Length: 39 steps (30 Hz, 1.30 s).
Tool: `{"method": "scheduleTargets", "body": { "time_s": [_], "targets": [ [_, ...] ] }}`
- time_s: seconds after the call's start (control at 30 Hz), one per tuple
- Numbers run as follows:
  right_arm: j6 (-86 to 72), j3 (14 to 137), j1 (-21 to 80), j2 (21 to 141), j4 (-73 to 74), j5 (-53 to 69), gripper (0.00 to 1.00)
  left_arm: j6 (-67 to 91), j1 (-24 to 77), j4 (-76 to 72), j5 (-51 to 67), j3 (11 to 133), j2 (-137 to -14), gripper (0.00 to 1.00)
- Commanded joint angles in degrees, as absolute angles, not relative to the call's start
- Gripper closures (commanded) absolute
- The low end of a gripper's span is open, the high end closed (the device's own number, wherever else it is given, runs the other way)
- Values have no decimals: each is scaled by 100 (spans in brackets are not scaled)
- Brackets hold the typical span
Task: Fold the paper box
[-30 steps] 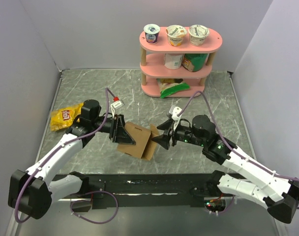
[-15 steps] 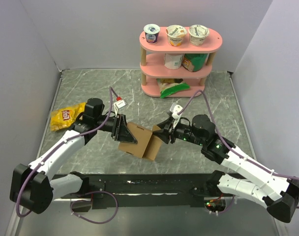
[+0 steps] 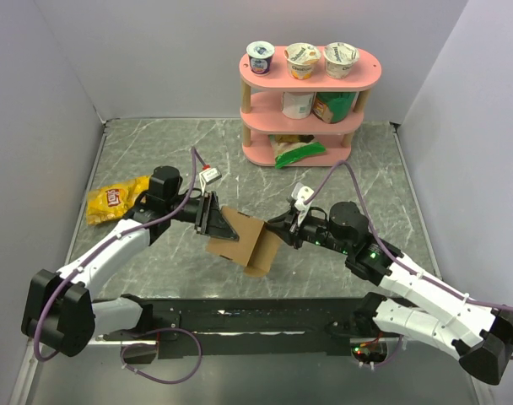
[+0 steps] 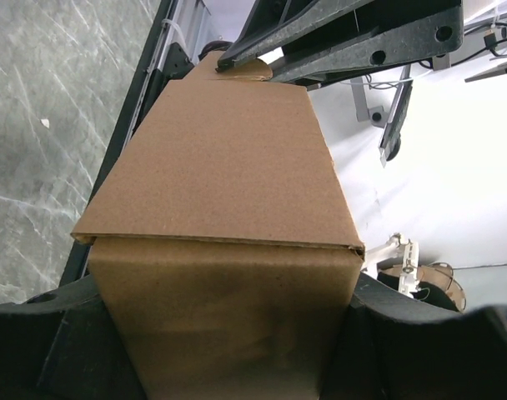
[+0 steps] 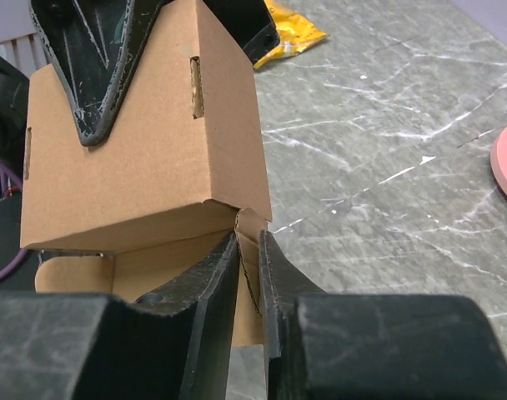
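The right jaws are pinched almost together on a thin end flap (image 5: 247, 229) of the paper box (image 3: 244, 239), probably so it can be bent inward. The left jaws stand wide, clamped across the box's closed body, which braces it against that pull. The box sits between the two arms, over the near middle of the tabletop (image 3: 155, 160). Its long axis runs roughly from arm to arm, and the open end faces the right arm.
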<state>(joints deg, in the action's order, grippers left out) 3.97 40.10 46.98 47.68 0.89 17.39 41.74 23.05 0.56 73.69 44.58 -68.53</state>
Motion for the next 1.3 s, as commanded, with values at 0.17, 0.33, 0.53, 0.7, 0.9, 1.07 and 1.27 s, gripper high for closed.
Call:
{"method": "scheduleTargets", "body": {
  "time_s": [0.17,0.33,0.53,0.7,0.9,1.07,1.27],
  "targets": [
    [457,4096,4737,4693,-35,1802,82,4315,2285,-79,7128,4553,-6908,57],
    [483,3999,4781,4571,-70,1688,91,5079,2189,-957,7189,4246,-6882,57],
    [527,3981,4825,4491,-79,1758,94,5282,2074,-1090,7093,4096,-6820,57],
    [615,3981,4895,4517,-88,1784,100,5589,2030,-1292,7022,4008,-6820,57],
    [799,4025,5150,4518,-26,1556,100,5607,1978,-1019,6926,4017,-6873,57],
    [879,3990,5326,4447,-26,1275,100,6328,1828,-1924,6987,3639,-6838,57],
    [1011,4104,5458,4465,193,1187,100,5898,1828,-1284,6935,3788,-6891,57]
  ]
}}
